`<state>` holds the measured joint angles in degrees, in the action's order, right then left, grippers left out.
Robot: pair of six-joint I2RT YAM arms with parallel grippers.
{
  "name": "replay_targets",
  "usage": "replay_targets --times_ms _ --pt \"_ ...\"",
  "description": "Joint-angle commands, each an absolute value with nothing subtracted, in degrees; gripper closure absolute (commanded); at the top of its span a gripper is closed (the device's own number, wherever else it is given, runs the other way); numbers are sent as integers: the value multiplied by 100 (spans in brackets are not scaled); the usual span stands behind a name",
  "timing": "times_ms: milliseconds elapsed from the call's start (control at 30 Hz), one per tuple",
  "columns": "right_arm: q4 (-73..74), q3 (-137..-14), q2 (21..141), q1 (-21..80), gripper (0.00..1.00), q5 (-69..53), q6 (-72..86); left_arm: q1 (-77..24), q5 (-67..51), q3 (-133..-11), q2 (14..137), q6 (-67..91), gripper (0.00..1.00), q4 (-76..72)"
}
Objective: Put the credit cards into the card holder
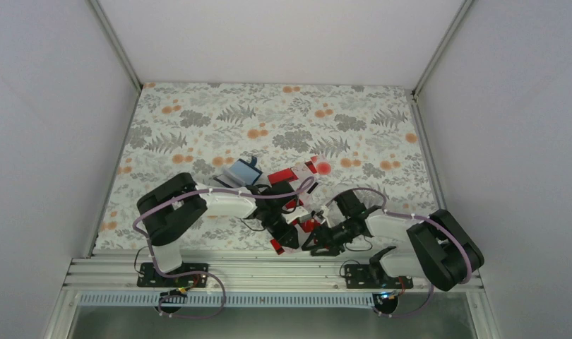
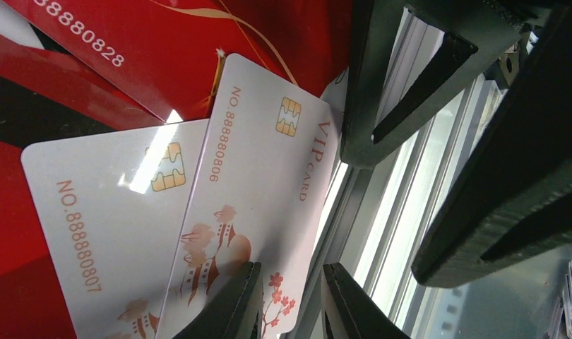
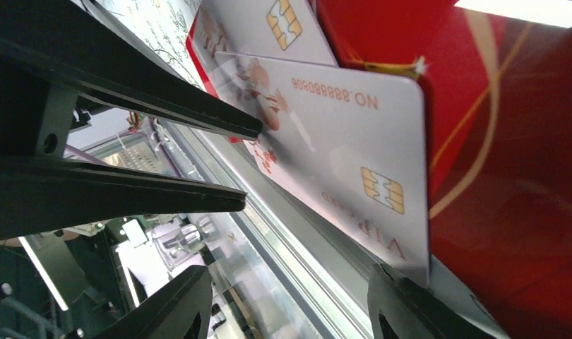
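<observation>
Worktop [image 1: 198, 113] covered in pale cloth with grey fern and orange blossom print, walled by plain white panels, aluminium rail along near edge. Credit cards [image 1: 292, 185] heaped mid-worktop near front; card holder [image 1: 242, 171] lying open just left-behind heap. Left pincer [image 2: 290, 300] part open over white card [image 2: 258, 191] at rail. Right pincer [image 3: 287, 296] apart, straddling same card's end

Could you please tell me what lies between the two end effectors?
A white VIP card spans from the left end effector toward the right end effector; both wrist views show it.
</observation>
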<state>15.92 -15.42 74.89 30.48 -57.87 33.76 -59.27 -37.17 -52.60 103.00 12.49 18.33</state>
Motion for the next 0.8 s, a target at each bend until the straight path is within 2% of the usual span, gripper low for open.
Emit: replay_targets --times_ms 0,100,267,433,767 --pt "2219 -1644 7238 3081 42 -5454 2948 -5951 -3727 -5440 10055 1255 77 1954" --pt "2596 -1549 7139 3083 39 -5284 2833 -5953 -3755 -5597 9936 1274 77 2053" --pt "2326 -1411 7095 3078 33 -5177 3113 -5952 -3764 -5784 9897 1276 76 2166" --pt "1655 -1327 7007 3081 32 -5084 3692 -5956 -3212 -6066 10234 1204 76 2458" --pt "1288 -1295 7184 3081 33 -4961 3814 -5971 -3055 -6321 10874 1191 76 2600"
